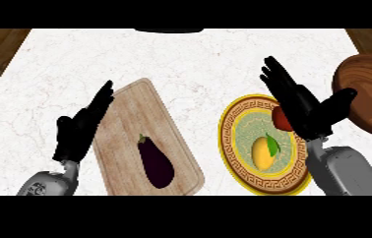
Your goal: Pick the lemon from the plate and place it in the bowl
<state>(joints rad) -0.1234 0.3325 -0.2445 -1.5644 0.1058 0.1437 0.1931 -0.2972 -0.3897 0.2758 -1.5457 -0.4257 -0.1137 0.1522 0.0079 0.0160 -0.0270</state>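
I see my right hand [301,106] above the far side of the plate [231,133], its fingers [280,77] straight and spread wide, thumb out toward the wooden bowl [355,84], holding nothing (it hides part of a red fruit [280,119]). The lemon [263,152] lies on the plate, just nearer me than that hand. My left hand [76,129] rests open over the bench [181,55], beside the cutting board [123,129] carrying an eggplant [155,162].

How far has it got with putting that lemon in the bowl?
Nothing is done yet: the lemon lies on the plate, not in the wooden bowl. In hand: the right hand hangs open over the plate's far side, holding nothing. Left: grasp, lift, carry to the bowl, release.
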